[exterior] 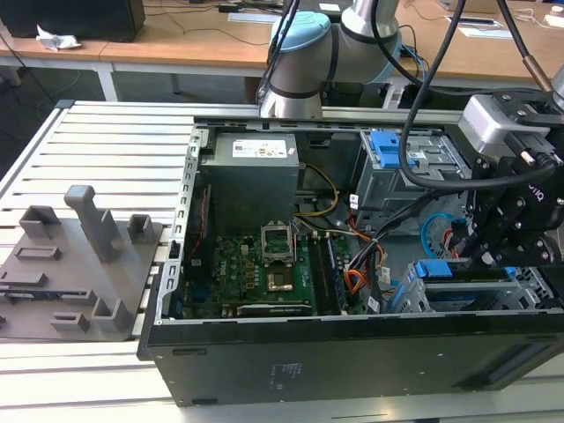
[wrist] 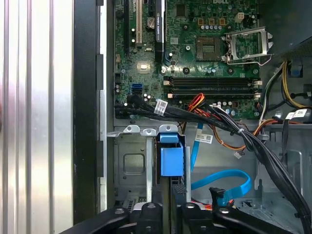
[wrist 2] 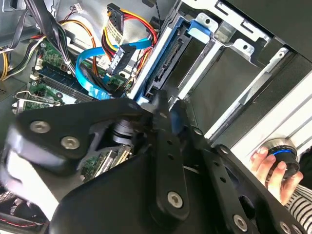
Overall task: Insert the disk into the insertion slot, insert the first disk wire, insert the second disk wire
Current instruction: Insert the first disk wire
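Observation:
The disk (wrist: 171,161) stands on edge in its bright blue frame, partly down in the grey sheet-metal insertion slot (wrist: 127,165) at the case's front corner. In the exterior view the blue frame of the disk (exterior: 438,269) shows just under my gripper (exterior: 492,254). My gripper (wrist 2: 176,116) is opening at the disk's blue frame end (wrist 2: 161,63), one black finger (wrist 2: 163,129) lying along it. A loose flat blue wire (wrist: 229,178) curls beside the slot. A black plug on red, yellow and orange wires (wrist 2: 119,53) hangs free near it.
A taller grey cage with a blue latch (exterior: 392,150) stands behind the slot. The motherboard (exterior: 264,264) and power supply (exterior: 251,172) lie toward the exterior view's left. Black cable bundles (wrist: 273,161) cross beside the bay. A person's hand (wrist 2: 268,168) rests on a knob outside the case.

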Tool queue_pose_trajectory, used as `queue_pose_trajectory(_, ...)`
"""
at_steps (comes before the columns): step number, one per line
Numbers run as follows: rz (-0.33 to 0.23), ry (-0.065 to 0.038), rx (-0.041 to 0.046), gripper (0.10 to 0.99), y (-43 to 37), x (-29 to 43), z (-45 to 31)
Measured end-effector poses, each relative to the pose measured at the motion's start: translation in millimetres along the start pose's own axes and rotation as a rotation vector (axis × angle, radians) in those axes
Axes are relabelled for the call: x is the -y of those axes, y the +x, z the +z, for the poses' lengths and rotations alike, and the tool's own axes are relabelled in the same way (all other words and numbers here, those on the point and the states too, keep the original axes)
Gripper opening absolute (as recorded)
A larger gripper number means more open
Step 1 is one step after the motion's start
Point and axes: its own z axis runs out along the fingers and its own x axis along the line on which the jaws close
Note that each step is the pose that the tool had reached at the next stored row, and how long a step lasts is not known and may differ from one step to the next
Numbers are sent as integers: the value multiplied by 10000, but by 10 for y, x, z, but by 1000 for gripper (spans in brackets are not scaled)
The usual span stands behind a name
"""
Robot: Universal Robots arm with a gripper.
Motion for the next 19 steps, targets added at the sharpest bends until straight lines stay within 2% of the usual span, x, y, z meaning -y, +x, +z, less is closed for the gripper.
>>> queue_pose_trajectory(2, 0, 0, 0, 361, 0, 0, 0)
queue_pose_trajectory(5, -3, 0, 0, 361, 0, 9, 0)
queue_pose_trajectory(7, 0, -9, 0, 361, -1, 83, -4)
queue_pose_trajectory(10, 0, -12, -1, 361, -3, 147, -8)
queue_pose_trajectory(11, 2, -11, -2, 361, -2, 148, -19)
queue_pose_trajectory(14, 0, -11, -3, 361, -4, 143, -153)
queue_pose_trajectory(15, 0, -11, -1, 361, -5, 143, -154)
queue_pose_trajectory(16, -1, -12, -1, 361, -18, 143, -155)
queue_pose_trajectory(17, 0, -12, -2, 361, -71, 142, -155)
queue_pose_trajectory(19, 0, -11, -4, 361, -230, 139, -156)
